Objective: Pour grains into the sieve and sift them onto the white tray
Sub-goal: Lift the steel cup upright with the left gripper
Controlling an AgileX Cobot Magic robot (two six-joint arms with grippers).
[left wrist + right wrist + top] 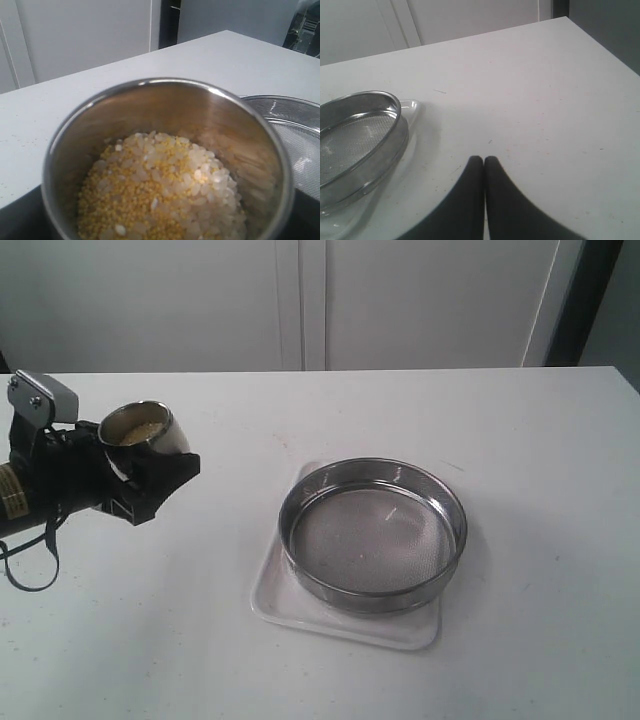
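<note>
steel cup (166,440) of grains (160,192) in left gripper (150,468), sieve (372,537) on white tray (340,625)

Small steel cup (150,430) tilted over white table (400,410); pale cabinet doors (300,300) behind.

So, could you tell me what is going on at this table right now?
The left gripper holds a small steel cup of mixed yellow and white grains above the table, off to one side of the sieve. Nothing has been poured yet: the sieve's mesh looks bare, and it sits on the white tray. The right gripper is shut and holds nothing, low over the table on the sieve's other side.
</note>
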